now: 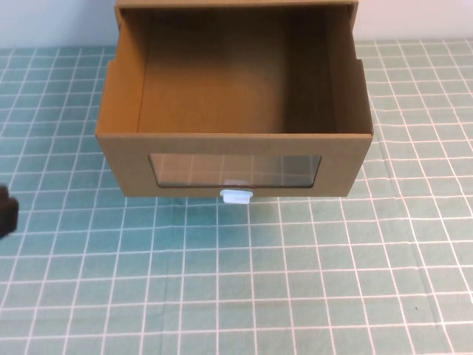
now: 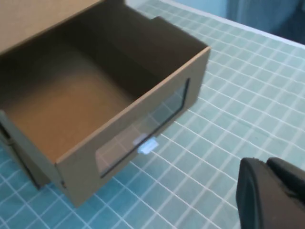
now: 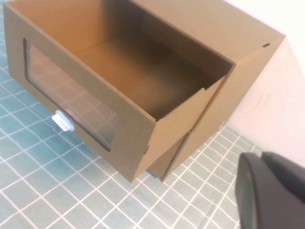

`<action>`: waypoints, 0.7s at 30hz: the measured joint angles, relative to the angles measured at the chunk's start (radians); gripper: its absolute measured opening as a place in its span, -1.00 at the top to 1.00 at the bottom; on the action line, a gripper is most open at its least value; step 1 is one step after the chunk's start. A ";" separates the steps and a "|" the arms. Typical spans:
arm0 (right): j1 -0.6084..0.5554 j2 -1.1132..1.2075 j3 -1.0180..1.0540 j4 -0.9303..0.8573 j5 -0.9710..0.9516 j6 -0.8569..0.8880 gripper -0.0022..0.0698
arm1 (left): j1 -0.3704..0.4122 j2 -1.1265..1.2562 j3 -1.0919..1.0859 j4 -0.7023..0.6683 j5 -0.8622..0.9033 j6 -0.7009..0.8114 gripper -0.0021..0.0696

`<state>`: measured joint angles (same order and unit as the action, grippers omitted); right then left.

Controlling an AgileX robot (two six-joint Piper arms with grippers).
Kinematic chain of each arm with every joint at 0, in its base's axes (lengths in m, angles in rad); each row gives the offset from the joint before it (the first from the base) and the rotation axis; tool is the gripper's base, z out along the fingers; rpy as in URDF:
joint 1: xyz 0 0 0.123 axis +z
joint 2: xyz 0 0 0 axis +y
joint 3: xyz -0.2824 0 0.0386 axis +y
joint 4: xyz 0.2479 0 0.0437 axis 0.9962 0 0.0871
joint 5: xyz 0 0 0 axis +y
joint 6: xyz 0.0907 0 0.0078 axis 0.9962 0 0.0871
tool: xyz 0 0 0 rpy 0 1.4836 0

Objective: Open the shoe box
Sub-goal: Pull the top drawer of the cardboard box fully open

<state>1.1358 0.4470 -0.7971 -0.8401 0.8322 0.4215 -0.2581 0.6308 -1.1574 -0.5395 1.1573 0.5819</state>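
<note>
The brown cardboard shoe box's drawer (image 1: 233, 144) stands pulled out toward me from its outer sleeve (image 1: 347, 15), and its inside is bare. Its front has a clear window (image 1: 235, 170) and a small white pull tab (image 1: 236, 196) at the bottom edge. My left gripper (image 2: 267, 164) hangs over the mat in front of and to the left of the drawer, shut and holding nothing; only a dark tip (image 1: 6, 211) of it shows in the high view. My right gripper (image 3: 261, 160) sits to the right of the box, away from it, shut and holding nothing. The tab (image 3: 63, 121) is untouched.
A teal mat with a white grid (image 1: 295, 281) covers the table around and in front of the box. A pale wall (image 3: 281, 100) rises close behind the sleeve.
</note>
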 joint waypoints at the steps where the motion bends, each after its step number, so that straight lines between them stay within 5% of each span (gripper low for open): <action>1: 0.000 0.000 0.000 0.002 0.000 0.000 0.98 | 0.000 -0.030 0.039 0.000 -0.038 0.000 0.96; 8: 0.000 0.000 0.000 0.002 0.000 0.000 0.98 | 0.000 -0.108 0.225 0.000 -0.267 0.000 0.96; 21: 0.000 0.000 0.000 0.002 0.002 0.002 0.98 | 0.000 -0.108 0.278 0.002 -0.280 -0.003 0.96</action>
<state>1.1358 0.4470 -0.7971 -0.8378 0.8343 0.4231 -0.2581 0.5229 -0.8794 -0.5371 0.8772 0.5785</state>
